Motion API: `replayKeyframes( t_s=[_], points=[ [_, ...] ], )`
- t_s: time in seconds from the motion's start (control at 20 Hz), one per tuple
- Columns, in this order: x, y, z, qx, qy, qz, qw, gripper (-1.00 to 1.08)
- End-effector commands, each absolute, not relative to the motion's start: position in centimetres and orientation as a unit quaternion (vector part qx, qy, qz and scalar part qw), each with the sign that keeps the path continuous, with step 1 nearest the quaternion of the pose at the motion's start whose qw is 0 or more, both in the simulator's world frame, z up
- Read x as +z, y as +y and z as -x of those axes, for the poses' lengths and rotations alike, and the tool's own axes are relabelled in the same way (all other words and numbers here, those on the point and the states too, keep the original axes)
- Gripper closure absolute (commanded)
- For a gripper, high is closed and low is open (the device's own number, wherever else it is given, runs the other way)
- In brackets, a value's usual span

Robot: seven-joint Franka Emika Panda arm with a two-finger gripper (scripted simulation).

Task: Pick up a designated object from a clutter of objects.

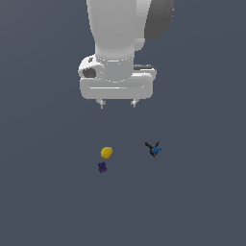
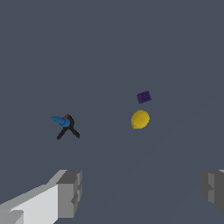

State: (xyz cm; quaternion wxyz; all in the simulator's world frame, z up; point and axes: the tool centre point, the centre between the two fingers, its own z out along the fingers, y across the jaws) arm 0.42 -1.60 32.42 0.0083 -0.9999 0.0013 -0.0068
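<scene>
The yellow lemon-like ball [image 1: 106,153] lies on the grey bench [image 1: 43,202], towards the exterior view's left of the three small items, with the dark purple cube [image 1: 102,167] just beside it, close but with a small clear gap between the two. The blue-black-red spiky piece [image 1: 153,149] sits well apart, on the exterior view's right. The gripper [image 1: 117,104] hangs high above the clutter with nothing in it; its jaws stand wide, the two fingertips far apart in the wrist view, and the ball is not yet between them. Judging by its look, the ball is small, light and rigid, with a plain smooth skin and a slightly elongated, rounded body, so it will likely be slippery and prone to roll or squirt out if pinched off-centre. The safest hold would be across its middle, at the widest part of the short axis, with the pads meeting it squarely on opposite sides. Because the cube is so near one flank, the fingers should probably be lined up so that neither one comes down on that side, or the cube may be nudged or trapped along with the ball.
</scene>
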Motion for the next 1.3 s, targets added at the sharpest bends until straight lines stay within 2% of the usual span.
replayKeyframes(
  t_s=[0.0, 0.7, 1.25],
  points=[
    [32.4, -1.6, -0.4, -0.007, 0.001, 1.0, 0.008, -0.92],
    [32.6, -0.1, 0.0, -0.004, 0.003, 1.0, 0.018, -0.92],
    [26.2, -2.1, -2.1, -0.004, -0.009, 1.0, 0.014, -0.92]
  ],
)
